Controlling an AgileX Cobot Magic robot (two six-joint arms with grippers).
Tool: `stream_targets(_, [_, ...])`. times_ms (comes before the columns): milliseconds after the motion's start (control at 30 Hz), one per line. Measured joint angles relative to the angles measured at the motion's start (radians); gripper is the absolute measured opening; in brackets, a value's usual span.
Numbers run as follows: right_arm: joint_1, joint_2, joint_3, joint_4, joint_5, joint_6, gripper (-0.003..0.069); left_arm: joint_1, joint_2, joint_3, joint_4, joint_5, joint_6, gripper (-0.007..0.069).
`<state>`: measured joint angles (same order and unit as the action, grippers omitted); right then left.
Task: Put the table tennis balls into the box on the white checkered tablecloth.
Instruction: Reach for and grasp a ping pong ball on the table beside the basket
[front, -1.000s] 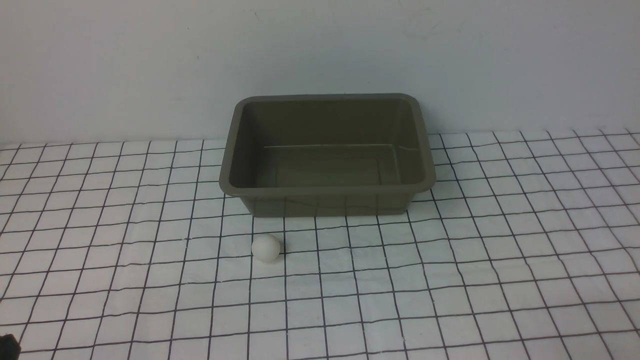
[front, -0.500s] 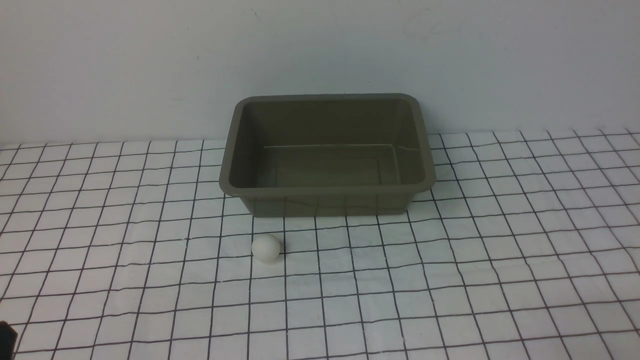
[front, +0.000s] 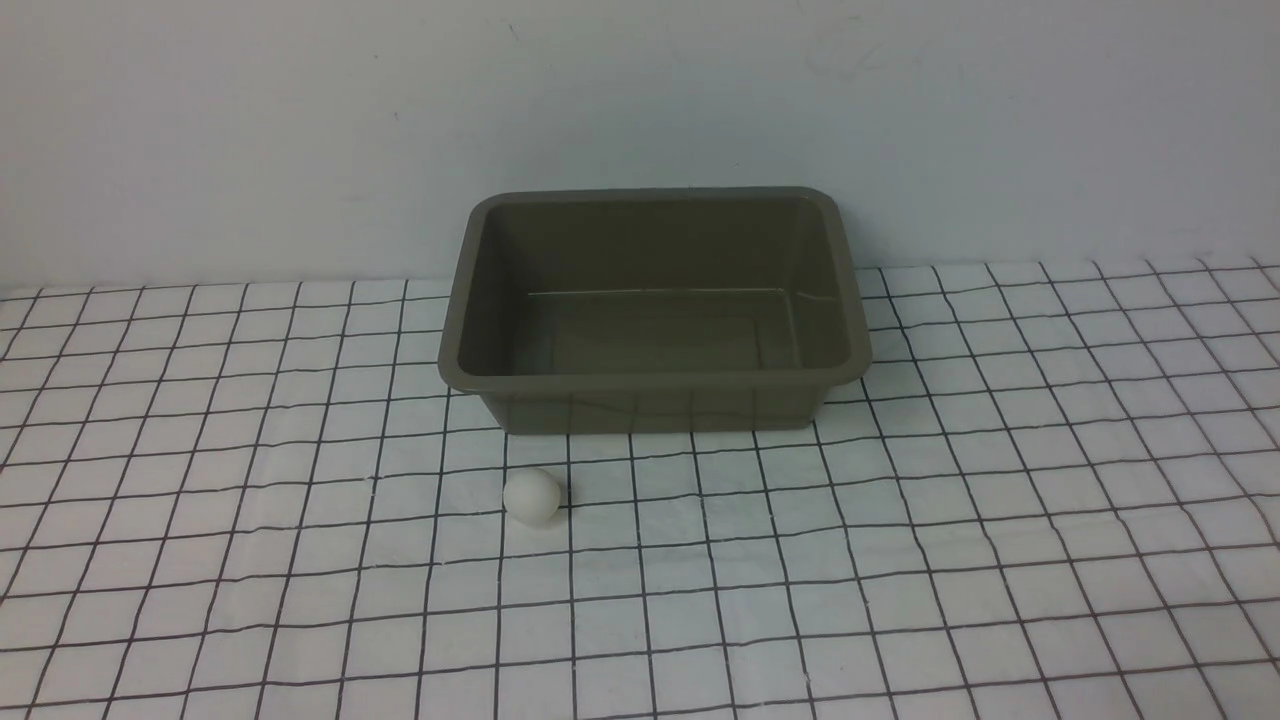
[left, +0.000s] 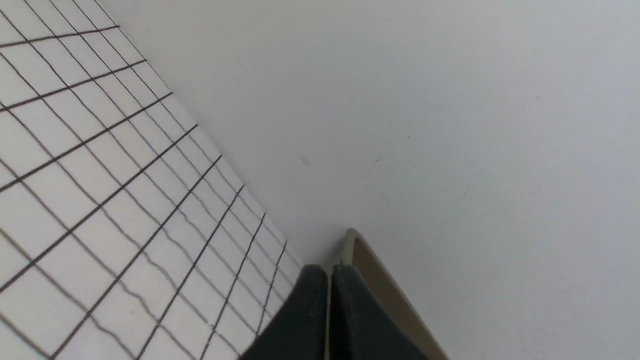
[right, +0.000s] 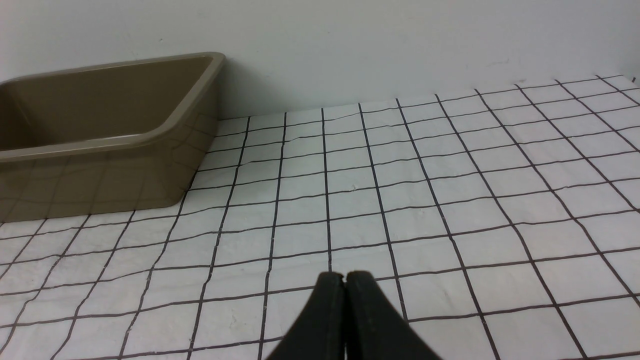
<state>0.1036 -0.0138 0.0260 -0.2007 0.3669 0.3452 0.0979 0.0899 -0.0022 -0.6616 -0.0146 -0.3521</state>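
One white table tennis ball (front: 532, 496) lies on the white checkered tablecloth (front: 900, 560), just in front of the near left corner of the olive-brown box (front: 655, 378). The box looks empty and stands against the back wall. Neither gripper shows in the front view. In the left wrist view my left gripper (left: 330, 272) is shut and empty, tilted, with a corner of the box (left: 380, 280) behind its tips. In the right wrist view my right gripper (right: 345, 277) is shut and empty above the cloth, with the box (right: 100, 145) off to one side. The ball is out of both wrist views.
A plain pale wall (front: 640, 100) rises directly behind the box. The cloth (right: 450, 200) runs wide to both sides of the box and toward the front edge.
A dark bit of my left arm at the front view's bottom left corner has slid out of view. The ball and box have not moved.
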Motion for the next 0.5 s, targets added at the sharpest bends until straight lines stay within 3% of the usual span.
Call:
stream_targets(133, [0.000, 0.000, 0.000, 0.000, 0.000, 0.000, -0.0014, 0.000, 0.016, -0.202, 0.161, 0.126, 0.104, -0.0004])
stream_targets(267, [0.000, 0.000, 0.000, 0.000, 0.000, 0.000, -0.0014, 0.000, 0.147, -0.518, 0.305, 0.448, 0.342, -0.0004])
stream_targets(367, [0.000, 0.000, 0.000, 0.000, 0.000, 0.000, -0.0014, 0.000, 0.323, -0.681, 0.287, 0.717, 0.578, -0.0004])
stream_targets(500, [0.000, 0.000, 0.000, 0.000, 0.000, 0.000, -0.0014, 0.000, 0.566, -0.783, 0.105, 0.942, 0.791, 0.0000])
